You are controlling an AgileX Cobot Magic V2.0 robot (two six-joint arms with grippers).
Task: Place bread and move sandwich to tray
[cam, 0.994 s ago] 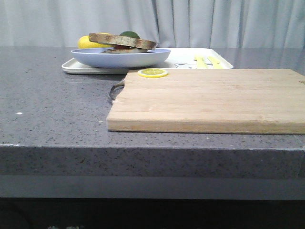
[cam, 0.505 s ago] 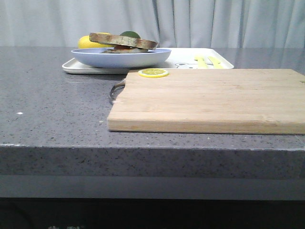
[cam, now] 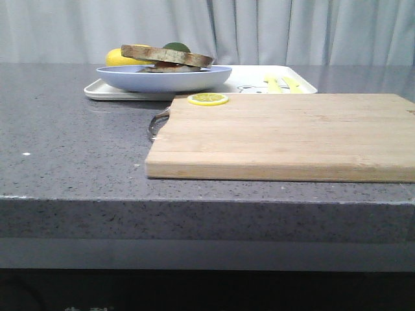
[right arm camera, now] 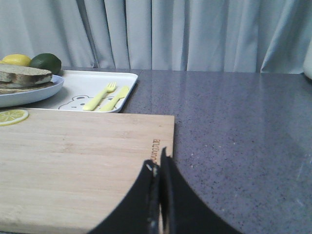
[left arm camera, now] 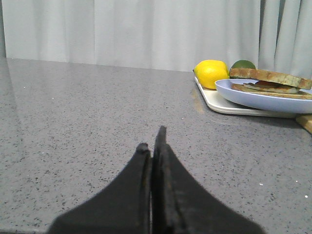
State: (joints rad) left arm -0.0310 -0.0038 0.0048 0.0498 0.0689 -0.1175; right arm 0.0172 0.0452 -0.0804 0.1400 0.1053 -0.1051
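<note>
1. Already, the sandwich [cam: 167, 57], two brown-crusted slices with a reddish filling between them, lies on its pale blue round plate [cam: 163, 78], and that plate rests on the far-left part of the large white rectangular tray [cam: 259, 80]. Judged from this, the task looks finished.
2. The left gripper [left arm camera: 152, 141] is clenched on nothing, low over bare grey counter, well to the left of the tray. The right gripper [right arm camera: 159, 163] is likewise pressed together and empty, at the near right edge of the light wooden cutting board [cam: 285, 133].
3. Risk: the top slice of bread [left arm camera: 269, 76] sits slightly tilted, so a knock to the plate or tray from an arm sweeping past could slide it off.
4. A second risk: the plate's near rim seems to reach the tray's near edge; a nudge might tip it onto the counter.
5. Around: a yellow lemon [left arm camera: 210, 73] and a green avocado [right arm camera: 46, 62] at the far left of the tray, yellow fork and knife [right arm camera: 106, 96] on the tray's right part, and a lemon slice [cam: 207, 99] on the board's far-left corner. Nothing blocks either arm.
</note>
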